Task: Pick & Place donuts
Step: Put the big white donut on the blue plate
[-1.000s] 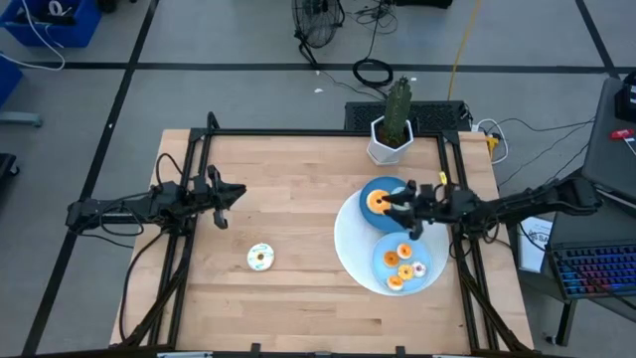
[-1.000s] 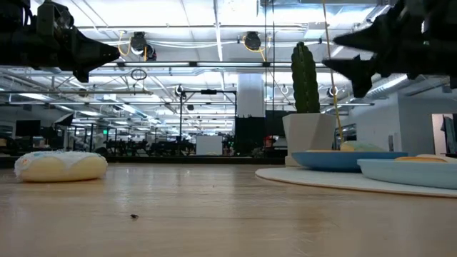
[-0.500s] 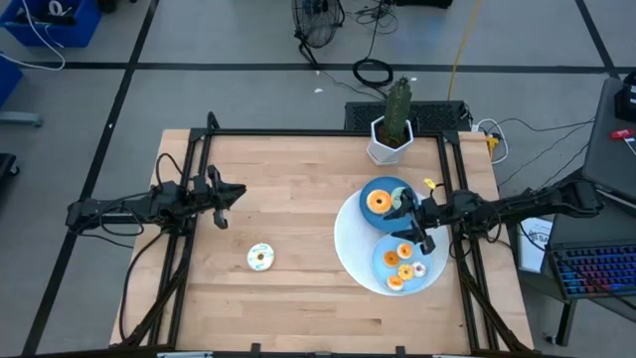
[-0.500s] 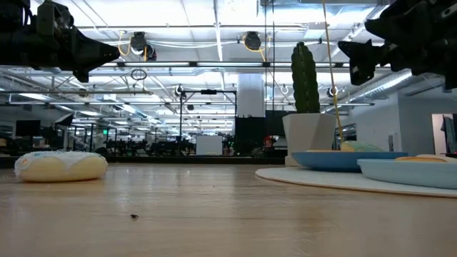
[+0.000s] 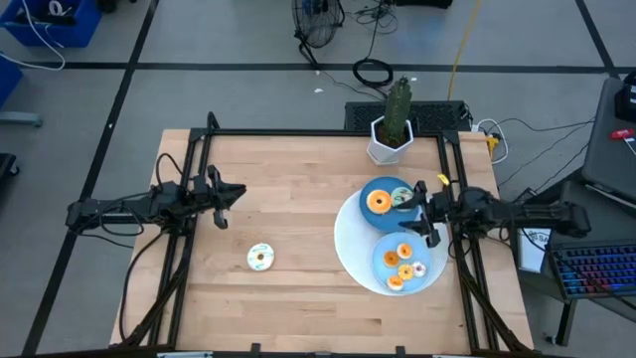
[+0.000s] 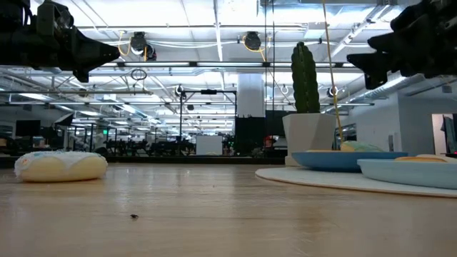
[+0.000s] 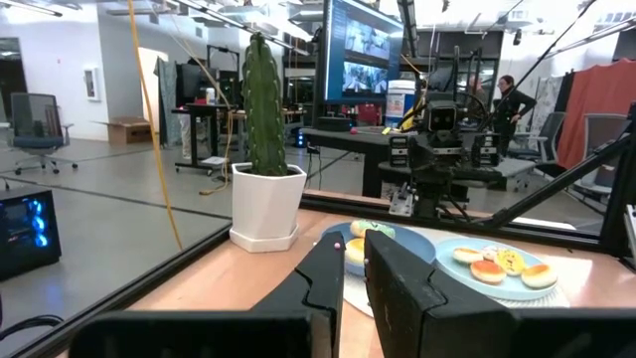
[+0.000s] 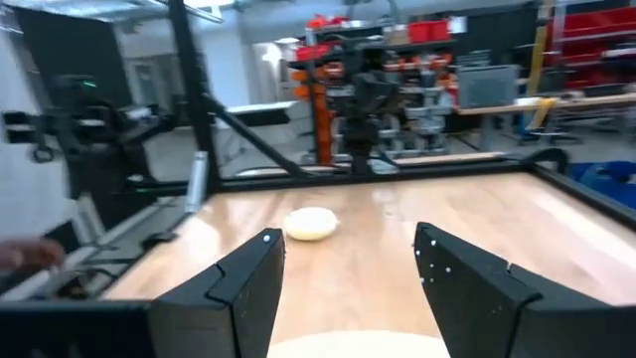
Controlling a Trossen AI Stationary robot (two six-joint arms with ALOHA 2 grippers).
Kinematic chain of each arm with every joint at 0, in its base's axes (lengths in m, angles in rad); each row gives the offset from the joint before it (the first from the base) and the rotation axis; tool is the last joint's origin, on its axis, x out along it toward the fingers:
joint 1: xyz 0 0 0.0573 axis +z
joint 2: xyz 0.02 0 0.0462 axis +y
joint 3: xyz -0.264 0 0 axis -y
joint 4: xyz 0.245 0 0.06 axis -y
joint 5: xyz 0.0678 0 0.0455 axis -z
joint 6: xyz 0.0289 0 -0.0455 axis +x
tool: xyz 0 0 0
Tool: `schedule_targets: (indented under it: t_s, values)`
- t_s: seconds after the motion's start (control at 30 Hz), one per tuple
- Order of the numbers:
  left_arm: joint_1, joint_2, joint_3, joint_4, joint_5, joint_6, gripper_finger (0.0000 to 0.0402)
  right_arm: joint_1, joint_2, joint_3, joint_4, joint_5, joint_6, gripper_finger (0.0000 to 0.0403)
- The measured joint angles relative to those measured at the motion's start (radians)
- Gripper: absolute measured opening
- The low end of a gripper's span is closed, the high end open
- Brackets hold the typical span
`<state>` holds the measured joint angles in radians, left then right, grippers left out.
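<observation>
One pale yellow-white donut (image 5: 260,257) lies flat on the bare wood left of centre, also seen in the low view (image 6: 61,165) and the right wrist view (image 8: 310,223). An orange donut (image 5: 378,202) and a green donut (image 5: 401,197) sit on the far blue plate (image 5: 386,185). Several donuts (image 5: 402,261) lie on the near blue plate (image 5: 429,280). Both plates rest on a large white disc (image 5: 348,239). My right gripper (image 5: 421,212) hovers open at the right side of the plates, holding nothing. My left gripper (image 5: 231,194) waits shut above the table's left part.
A white pot with a cactus (image 5: 393,134) stands at the far edge behind the plates. Black frame rails (image 5: 189,229) run along both sides of the table. Bare wood lies between the lone donut and the white disc.
My right gripper has drawn back from over the far blue plate toward the table's right edge, staying open. The green donut on that plate, hidden under the gripper before, now shows beside the orange one.
</observation>
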<state>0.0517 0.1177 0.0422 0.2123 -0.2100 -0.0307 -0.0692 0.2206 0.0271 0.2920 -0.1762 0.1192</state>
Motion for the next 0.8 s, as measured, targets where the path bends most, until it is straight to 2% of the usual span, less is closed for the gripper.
schedule_targets:
  t_s: [0.3,0.6,0.73,0.8]
  values:
    - [0.0,0.0,0.0,0.001,0.0,0.0,0.0047,-0.017,-0.192,0.0,-0.239,0.197,-0.053,0.0212]
    - [0.0,0.0,0.0,0.05,0.0,0.052,0.0047,-0.017,-0.191,-0.001,-0.248,0.202,0.082,0.0212]
    - [0.001,0.003,-0.001,0.088,0.0,0.11,0.0047,-0.017,-0.191,-0.001,-0.249,0.202,0.075,0.0212]
    - [0.001,0.005,-0.001,0.079,0.0,0.09,0.0047,-0.017,-0.191,-0.001,-0.249,0.202,0.076,0.0212]
